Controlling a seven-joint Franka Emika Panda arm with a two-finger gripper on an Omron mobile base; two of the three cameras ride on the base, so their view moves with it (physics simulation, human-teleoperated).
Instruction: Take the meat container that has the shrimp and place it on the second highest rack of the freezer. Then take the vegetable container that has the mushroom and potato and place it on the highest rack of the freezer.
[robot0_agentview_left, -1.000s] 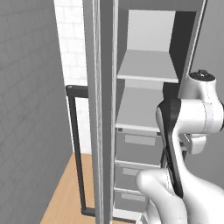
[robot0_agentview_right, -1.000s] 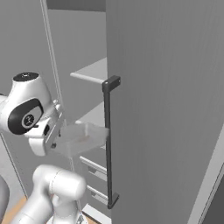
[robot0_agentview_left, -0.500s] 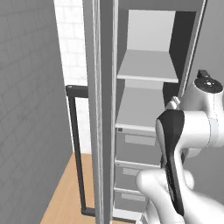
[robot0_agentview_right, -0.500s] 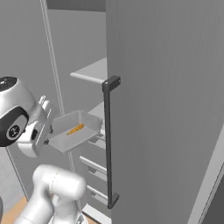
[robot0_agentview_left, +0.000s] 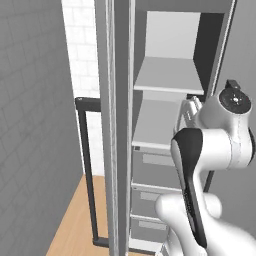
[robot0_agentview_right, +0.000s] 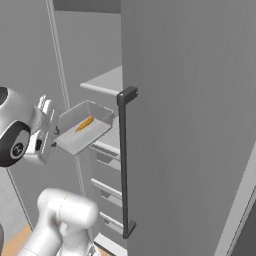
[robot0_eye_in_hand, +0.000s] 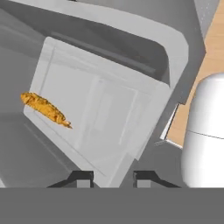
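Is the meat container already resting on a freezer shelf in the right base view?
No: the meat container hangs in the air, held at its near edge by the gripper, short of the shelves.

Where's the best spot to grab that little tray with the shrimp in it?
On a short end wall, coming from outside that end. The tray is shallow with thin upright walls, and the shrimp lies mid-floor, clear of the rim. The claw pinches that near wall now.

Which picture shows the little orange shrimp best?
The hand view: the shrimp looks big, lying in the meat container. The right base view shows it small in the tray. In the left base view the arm stands where it would be.
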